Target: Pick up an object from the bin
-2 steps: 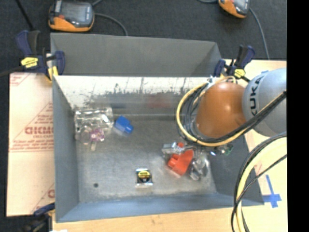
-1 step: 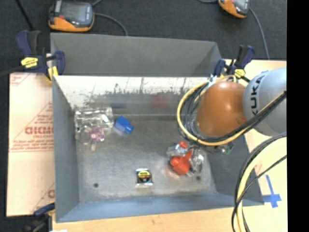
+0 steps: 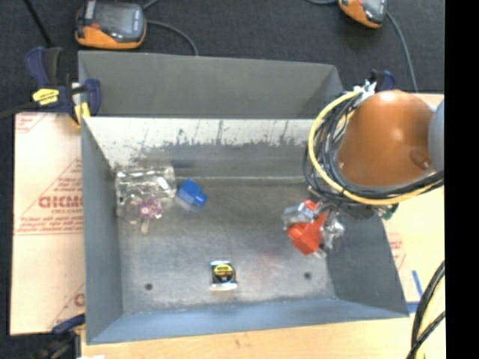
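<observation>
The orange cover [image 3: 385, 137] and its cables [image 3: 320, 163] hide the upper part of the gripper [image 3: 310, 226] from me, and the cover is cut off at the right. I cannot tell whether the red object [image 3: 303, 239] at the gripper is gripped or only touched. The yellow-and-black thing [image 3: 222, 274] near the front of the bin [image 3: 224, 313] is too small to name. Inside the clear plastic piece [image 3: 144, 189] at left I make out only a pinkish blur.

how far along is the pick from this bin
Done: the gripper is down in the right part of the bin, right at a small red object on the floor. In hand: the grasp itself; whether the red object is gripped yet cannot be told. Left: lifting it clear of the bin. The clear plastic piece, blue block and small yellow-and-black item lie apart from the gripper.
</observation>
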### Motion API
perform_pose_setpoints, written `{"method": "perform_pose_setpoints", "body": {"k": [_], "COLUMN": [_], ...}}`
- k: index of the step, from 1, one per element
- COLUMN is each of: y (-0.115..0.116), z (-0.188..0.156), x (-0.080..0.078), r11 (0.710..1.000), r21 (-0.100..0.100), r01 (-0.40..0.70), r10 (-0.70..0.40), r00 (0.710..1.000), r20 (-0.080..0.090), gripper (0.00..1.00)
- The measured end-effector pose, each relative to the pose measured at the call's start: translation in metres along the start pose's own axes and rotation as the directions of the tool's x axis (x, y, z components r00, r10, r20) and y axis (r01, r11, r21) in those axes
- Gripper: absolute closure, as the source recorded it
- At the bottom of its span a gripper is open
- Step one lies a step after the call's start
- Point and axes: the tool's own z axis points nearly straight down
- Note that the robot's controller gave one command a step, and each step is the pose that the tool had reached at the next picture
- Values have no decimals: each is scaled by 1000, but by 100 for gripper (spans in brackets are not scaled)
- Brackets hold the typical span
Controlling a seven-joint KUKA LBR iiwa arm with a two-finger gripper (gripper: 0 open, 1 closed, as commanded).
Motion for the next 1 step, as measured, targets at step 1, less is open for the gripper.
{"method": "perform_pose_setpoints", "body": {"k": [1], "y": [-6], "z": [-131], "x": [-11], "r11": [999], "r21": [2], "r01": [52], "r10": [-52], "r00": [999], "r20": [2], "gripper": [100]}}
